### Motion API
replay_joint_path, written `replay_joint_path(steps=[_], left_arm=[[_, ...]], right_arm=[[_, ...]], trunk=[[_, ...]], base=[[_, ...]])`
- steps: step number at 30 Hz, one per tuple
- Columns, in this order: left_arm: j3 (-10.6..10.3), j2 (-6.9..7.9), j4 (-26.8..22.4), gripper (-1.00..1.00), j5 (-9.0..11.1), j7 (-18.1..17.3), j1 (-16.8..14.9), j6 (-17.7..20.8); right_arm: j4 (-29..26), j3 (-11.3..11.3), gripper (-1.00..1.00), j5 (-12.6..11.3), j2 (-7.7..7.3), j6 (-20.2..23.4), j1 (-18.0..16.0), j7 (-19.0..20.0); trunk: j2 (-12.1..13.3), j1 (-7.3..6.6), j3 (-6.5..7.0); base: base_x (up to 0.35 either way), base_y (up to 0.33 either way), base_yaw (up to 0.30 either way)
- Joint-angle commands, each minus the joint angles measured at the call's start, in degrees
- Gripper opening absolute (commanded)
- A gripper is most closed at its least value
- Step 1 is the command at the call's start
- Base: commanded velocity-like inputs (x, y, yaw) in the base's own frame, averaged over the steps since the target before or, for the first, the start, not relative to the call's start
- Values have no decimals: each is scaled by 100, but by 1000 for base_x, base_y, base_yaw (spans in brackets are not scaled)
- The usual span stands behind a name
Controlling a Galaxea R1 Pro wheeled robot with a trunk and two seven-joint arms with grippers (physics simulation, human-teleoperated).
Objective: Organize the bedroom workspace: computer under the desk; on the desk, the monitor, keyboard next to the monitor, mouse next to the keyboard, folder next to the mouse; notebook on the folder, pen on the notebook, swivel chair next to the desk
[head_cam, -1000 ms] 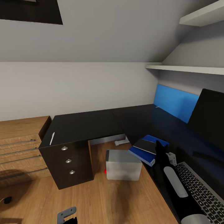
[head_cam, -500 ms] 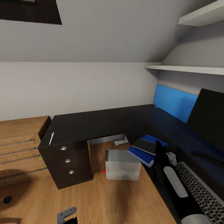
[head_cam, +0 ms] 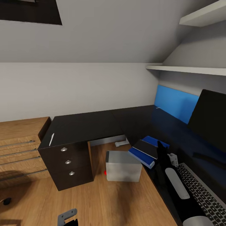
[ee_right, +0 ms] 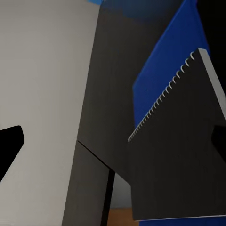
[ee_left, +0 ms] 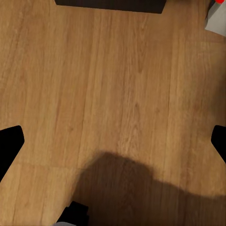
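Hovering with fingers spread and empty over the dark spiral-bound notebook (ee_right: pixel 179 155), the right end effector (head_cam: pixel 163 153). Lying directly below it on the black table (head_cam: pixel 94 124), that notebook stacked on the blue folder (head_cam: pixel 139 155). Sitting just nearer the robot than that end effector, the keyboard (head_cam: pixel 201 194); standing beyond it, the monitor (head_cam: pixel 210 121). Resting well away at the far table end, the white pen (head_cam: pixel 51 139). Hanging open over bare wooden floor (ee_left: pixel 117 94), the left end effector (ee_left: pixel 113 143), with the grey computer (head_cam: pixel 123 166) off to its side.
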Motion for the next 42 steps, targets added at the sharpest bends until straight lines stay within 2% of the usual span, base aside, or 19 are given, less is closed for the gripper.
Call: replay_joint_path(steps=[1, 10, 23, 27, 30, 33, 35, 36, 38, 40, 42], left_arm=[[-12, 5, -13, 100, 28, 38, -1, 18], [1, 12, 65, 100, 23, 44, -1, 18], [25, 65, 250, 100, -10, 47, -3, 15], [24, 66, 510, 100, -18, 47, -3, 7], [24, 68, 690, 100, -23, 45, -1, -88], [24, 67, 918, 100, -100, 39, -1, -362], [24, 65, 1062, 100, -232, 34, -1, -612], [21, 47, 1201, 100, -511, 1, -1, -942], [19, 38, 1229, 100, -562, -19, 0, -989], [12, 22, 1316, 100, -625, -60, 0, -1042], [10, 16, 1350, 100, -645, -85, 0, -1056]], right_arm=[[-39, 16, 100, -54, -6, -42, -5, -19], [-388, 17, 100, -57, 19, -42, -6, -21], [-404, 62, 100, -39, 29, -59, -2, -14], [-406, 241, 100, -1, 97, -60, -1, -24], [-403, 464, 100, 182, 213, -104, -1, -37], [-389, 634, 100, 509, 334, -287, -1, -53], [-375, 746, 100, 817, 452, -460, -1, -63], [-293, 983, 100, 1435, 731, -656, -1, -102], [-184, 1086, 100, 1630, 826, -682, -1, -158], [190, 1415, 100, 2080, 1019, -711, -3, -310], [421, 1609, 100, 2338, 1132, -724, -5, -372]], trunk=[[-3, 0, -5], [-3, 0, -4], [-3, 0, 28], [-3, 0, 40], [-3, 0, 49], [-3, 0, 58], [-3, 0, 64], [-3, 0, 67], [-3, 0, 73], [-3, 0, 79], [-3, 0, 84]], base=[[0, 0, 0], [0, 0, 25], [0, 0, 232], [0, 0, 254], [0, 0, 256], [0, 0, 259], [0, 0, 260], [0, 0, 260], [0, 0, 261], [0, 0, 261], [0, 0, 265]])
